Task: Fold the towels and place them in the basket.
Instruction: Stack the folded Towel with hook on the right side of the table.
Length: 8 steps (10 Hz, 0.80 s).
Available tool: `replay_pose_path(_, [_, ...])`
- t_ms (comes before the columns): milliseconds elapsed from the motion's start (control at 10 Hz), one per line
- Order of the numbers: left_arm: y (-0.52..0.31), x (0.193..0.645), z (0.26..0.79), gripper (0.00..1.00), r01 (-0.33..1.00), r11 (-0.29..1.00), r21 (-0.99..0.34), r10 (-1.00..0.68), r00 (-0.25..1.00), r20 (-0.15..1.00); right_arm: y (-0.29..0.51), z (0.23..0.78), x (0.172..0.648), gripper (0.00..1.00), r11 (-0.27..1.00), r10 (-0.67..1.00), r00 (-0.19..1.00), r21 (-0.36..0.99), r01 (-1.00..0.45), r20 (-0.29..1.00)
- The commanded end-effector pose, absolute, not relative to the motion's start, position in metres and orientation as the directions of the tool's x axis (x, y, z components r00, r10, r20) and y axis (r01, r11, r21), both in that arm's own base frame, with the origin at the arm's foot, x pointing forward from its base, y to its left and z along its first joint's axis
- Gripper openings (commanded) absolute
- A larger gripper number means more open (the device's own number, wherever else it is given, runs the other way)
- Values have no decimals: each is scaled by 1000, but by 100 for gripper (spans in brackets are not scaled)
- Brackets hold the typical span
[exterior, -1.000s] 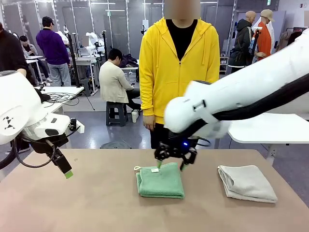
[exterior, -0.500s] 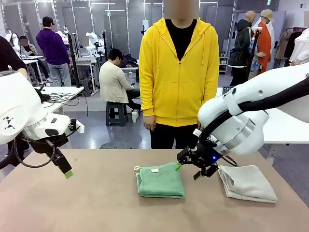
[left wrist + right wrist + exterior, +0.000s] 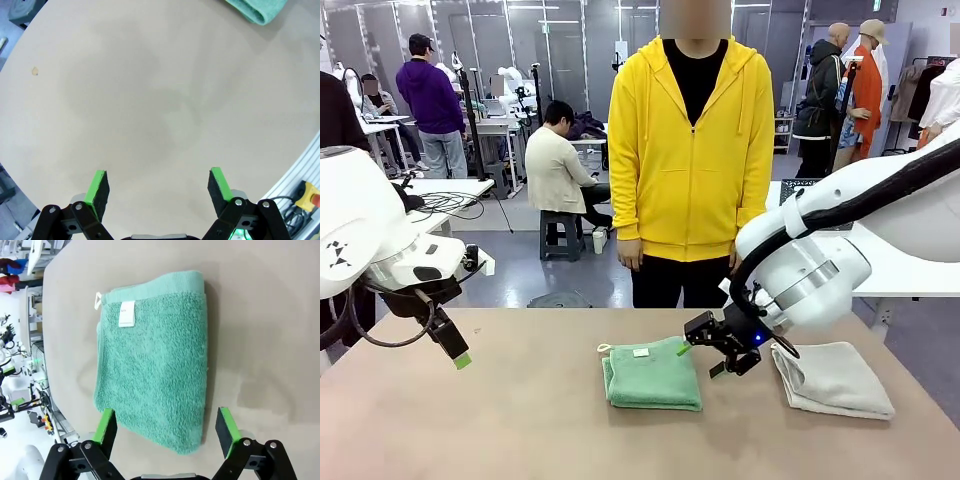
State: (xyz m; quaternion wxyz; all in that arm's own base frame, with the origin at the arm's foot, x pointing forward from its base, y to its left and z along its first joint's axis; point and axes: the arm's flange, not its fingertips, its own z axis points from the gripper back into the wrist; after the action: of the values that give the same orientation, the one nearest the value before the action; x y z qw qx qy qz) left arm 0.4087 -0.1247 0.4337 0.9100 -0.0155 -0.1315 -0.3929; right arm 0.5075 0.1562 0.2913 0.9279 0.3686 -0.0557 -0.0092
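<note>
A green folded towel (image 3: 652,376) lies mid-table, its white label and loop toward the far left corner. An off-white folded towel (image 3: 830,378) lies to its right. My right gripper (image 3: 698,360) hovers open just above the green towel's right far corner, in the gap between the two towels. In the right wrist view that green towel (image 3: 155,360) spreads out ahead of the open right gripper (image 3: 166,426), nothing held. My left gripper (image 3: 460,358) hangs open over the bare left side of the table; the left gripper (image 3: 159,185) holds nothing, and a green towel corner (image 3: 257,9) shows far off. The basket is out of view.
A person in a yellow hoodie (image 3: 690,150) stands at the far edge, hands down at their sides. The brown table (image 3: 500,430) has bare room at left and front. A yellow box with a red button (image 3: 307,192) sits beyond the table's rim.
My right gripper swung from above the green towel's far edge to the right, sank lower and turned. The left arm and both towels stayed still.
</note>
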Motion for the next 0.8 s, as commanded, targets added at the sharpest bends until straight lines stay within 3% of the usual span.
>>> replay_pose_path(0, [-126,412,435,100,711,697,91,-708,663,245,160,280,517,100,692,-61,993,721,-32,102])
replay_pose_path(700, [-126,412,435,100,711,697,91,-708,663,245,173,260,536,100,668,-80,995,744,10,58])
